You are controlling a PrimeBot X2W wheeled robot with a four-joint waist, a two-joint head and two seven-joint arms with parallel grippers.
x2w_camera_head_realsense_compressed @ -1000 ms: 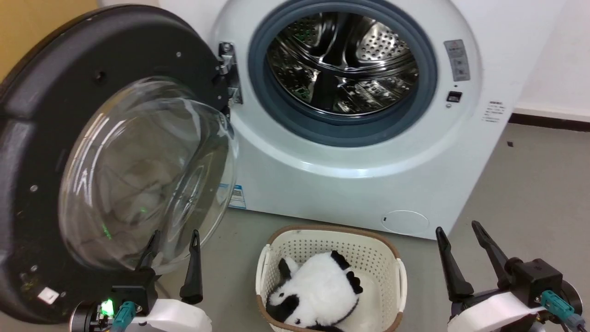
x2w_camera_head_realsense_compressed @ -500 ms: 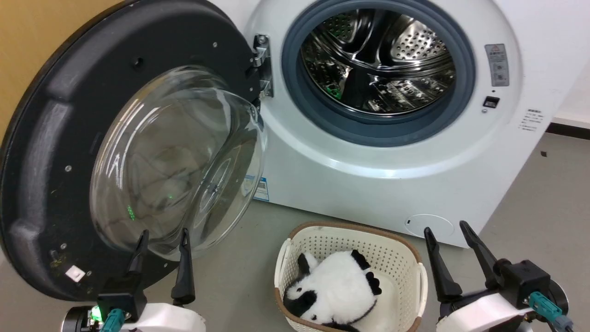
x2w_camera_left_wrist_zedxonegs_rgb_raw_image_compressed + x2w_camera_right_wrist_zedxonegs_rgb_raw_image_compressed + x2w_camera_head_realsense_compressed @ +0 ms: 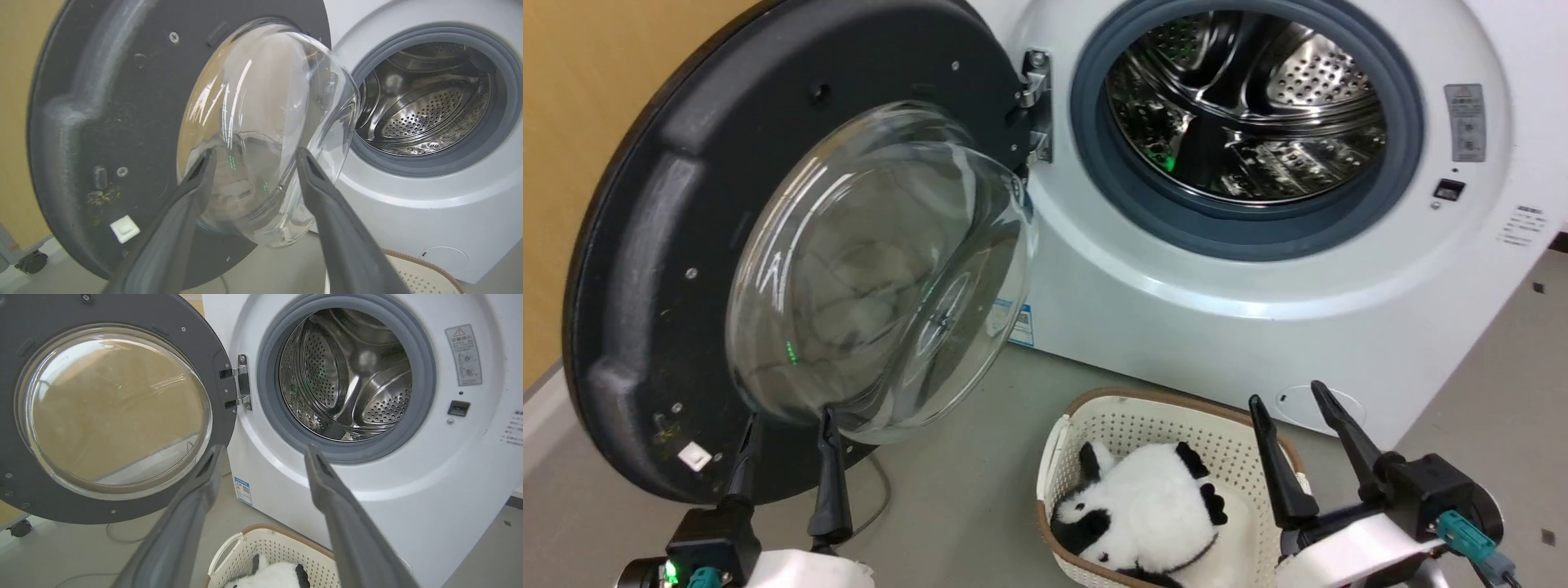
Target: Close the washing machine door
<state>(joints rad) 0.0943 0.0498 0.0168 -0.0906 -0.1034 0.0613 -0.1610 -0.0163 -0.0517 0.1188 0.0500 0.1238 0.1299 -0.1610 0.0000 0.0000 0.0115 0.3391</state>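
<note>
Door [image 3: 645, 245] wide open left of machine [image 3: 1217, 327]; likely heavy, hinge [image 3: 1036, 106] stiff; bowl [image 3: 874, 269] slick, fragile: push black rim. Left gripper [image 3: 791, 416], right gripper [image 3: 1285, 393]: jaws apart, empty.

The washing machine door [image 3: 645, 245] is hanging wide open at the left of the head view. It is a big round black disc with a clear glass bowl [image 3: 882, 269] bulging from its middle. A metal hinge [image 3: 1036, 106] is holding it to the washing machine [image 3: 1258, 327], a big white box filling the upper right. Its shiny steel drum [image 3: 1245, 106] is showing inside a grey rubber ring [image 3: 1143, 204].
</note>
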